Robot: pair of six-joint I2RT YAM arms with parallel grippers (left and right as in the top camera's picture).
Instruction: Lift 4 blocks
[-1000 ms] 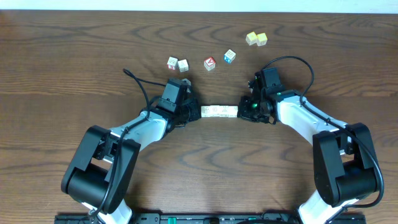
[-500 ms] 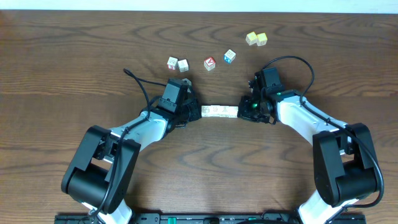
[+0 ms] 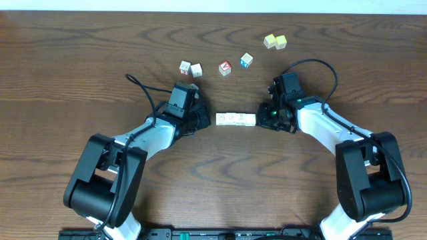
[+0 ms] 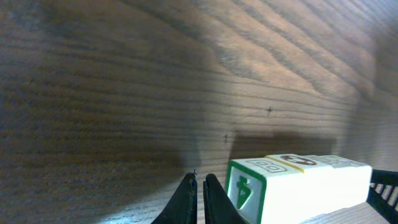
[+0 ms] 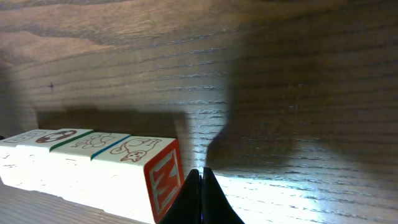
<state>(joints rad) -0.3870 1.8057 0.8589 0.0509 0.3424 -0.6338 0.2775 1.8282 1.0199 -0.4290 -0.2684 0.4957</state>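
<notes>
At the middle of the table (image 3: 67, 80), between the two grippers: blocks (image 3: 235, 120), four pale ones end to end in one straight row. Left gripper (image 3: 207, 121): shut tight, grips nothing, sits just off the row's left end with a sliver of wood showing between. Right gripper (image 3: 261, 119): shut too, empty, close against the right end; cannot tell whether touching, tips hidden from above. From the left wrist, the green-marked end face, the top and one long white side in view, right to the row's far end. From the right wrist, a red M on the near end face, far end lost at the left edge. Other face markings: drawings on the tops, an animal among them. Beyond the row, well apart: six loose cubes (image 3: 225, 68), details blurred
</notes>
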